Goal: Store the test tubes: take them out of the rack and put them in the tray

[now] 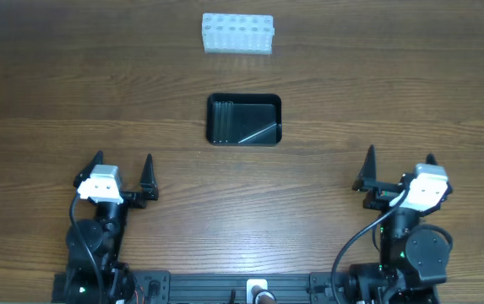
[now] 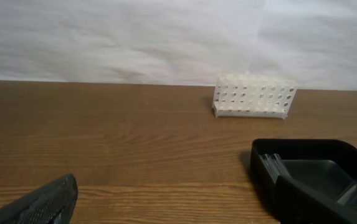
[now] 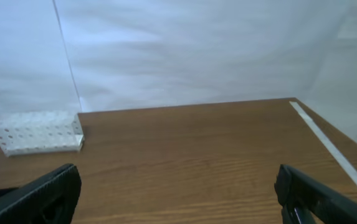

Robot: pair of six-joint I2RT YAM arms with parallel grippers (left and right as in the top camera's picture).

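Observation:
A white test tube rack (image 1: 237, 35) stands at the far middle of the wooden table, also seen as the rack (image 2: 253, 96) and the rack (image 3: 37, 132) from the wrists. No tubes stand out of it. In front of it sits the black tray (image 1: 214, 127), with several clear tubes (image 1: 254, 133) lying inside; the tray (image 2: 271, 155) shows at the side of the left wrist view. My left gripper (image 1: 124, 166) is open near the front left, far from both. My right gripper (image 1: 400, 165) is open near the front right, with nothing between its fingers.
The wooden table has wide bare room between the grippers and the tray. A white wall or sheet backs the table's far edge. The table's right edge (image 3: 331, 146) shows in the right wrist view.

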